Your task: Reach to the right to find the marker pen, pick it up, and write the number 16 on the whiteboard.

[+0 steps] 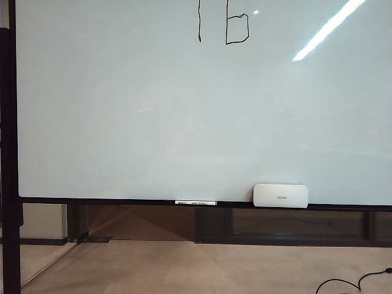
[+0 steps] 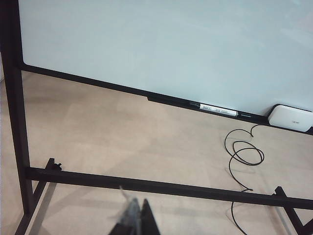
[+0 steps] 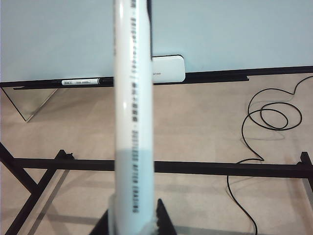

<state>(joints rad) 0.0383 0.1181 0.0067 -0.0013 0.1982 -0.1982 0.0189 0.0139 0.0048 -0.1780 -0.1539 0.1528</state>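
Note:
The whiteboard (image 1: pixel 184 122) fills the exterior view, and neither arm shows in that view. Near its top edge stands the number 16 (image 1: pixel 226 27) in thin black strokes: a vertical line and a boxy 6. In the right wrist view my right gripper (image 3: pixel 134 209) is shut on the marker pen (image 3: pixel 133 122), whose white printed barrel runs straight away from the jaws, well back from the whiteboard (image 3: pixel 58 34). In the left wrist view my left gripper (image 2: pixel 138 208) is shut with nothing in it, over the floor and away from the whiteboard (image 2: pixel 171 44).
A second marker (image 1: pixel 195 202) lies on the board's ledge, beside a white eraser (image 1: pixel 280 195). The stand's black crossbar (image 3: pixel 195 167) runs low over the floor. A black cable (image 2: pixel 244 152) coils on the floor. A black post (image 1: pixel 9 153) stands at the board's left.

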